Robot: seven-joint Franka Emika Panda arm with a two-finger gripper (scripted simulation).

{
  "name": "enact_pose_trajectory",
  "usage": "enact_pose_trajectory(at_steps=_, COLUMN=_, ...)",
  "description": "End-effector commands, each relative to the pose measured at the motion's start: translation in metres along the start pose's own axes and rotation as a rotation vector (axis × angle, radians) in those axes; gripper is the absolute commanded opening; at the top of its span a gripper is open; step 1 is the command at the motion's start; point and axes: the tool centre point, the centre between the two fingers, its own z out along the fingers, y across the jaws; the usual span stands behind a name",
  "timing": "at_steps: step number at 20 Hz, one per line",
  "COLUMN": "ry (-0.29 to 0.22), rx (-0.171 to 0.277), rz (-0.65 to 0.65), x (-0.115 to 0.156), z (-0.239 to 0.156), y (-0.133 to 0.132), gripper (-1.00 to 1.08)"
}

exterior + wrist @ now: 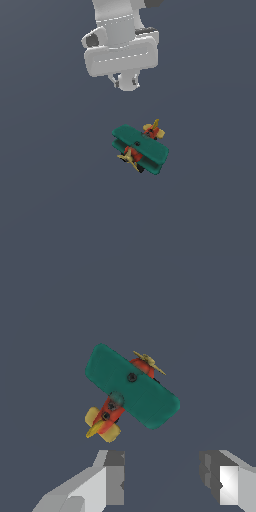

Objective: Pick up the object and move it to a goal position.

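Observation:
The object is a small toy biplane [140, 149] with teal-green wings, a red-orange body, a yellow propeller and a yellow tail. It rests on the dark grey floor near the middle of the exterior view. In the wrist view the biplane [131, 387] lies some way below the camera, wings uppermost. My gripper [162, 483] is open, its two fingers apart with nothing between them, and it hangs above the plane without touching it. In the exterior view the arm's white hand [121, 52] hovers above and behind the plane; its fingertips are mostly hidden.
A flat dark grey surface [50, 190] spreads all around the plane. No other object or marker shows in either view.

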Motion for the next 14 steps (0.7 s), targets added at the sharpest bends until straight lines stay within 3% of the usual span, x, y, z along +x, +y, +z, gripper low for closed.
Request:
enact_pose_trajectory(at_steps=1, ry=-0.001, rx=0.000, rz=-0.001, x=0.000, z=0.000, y=0.000, gripper=0.28)
enact_pose_trajectory(at_steps=14, ry=-0.031, rx=0.035, rz=-0.003, x=-0.004, z=0.013, y=0.004, gripper=0.28)
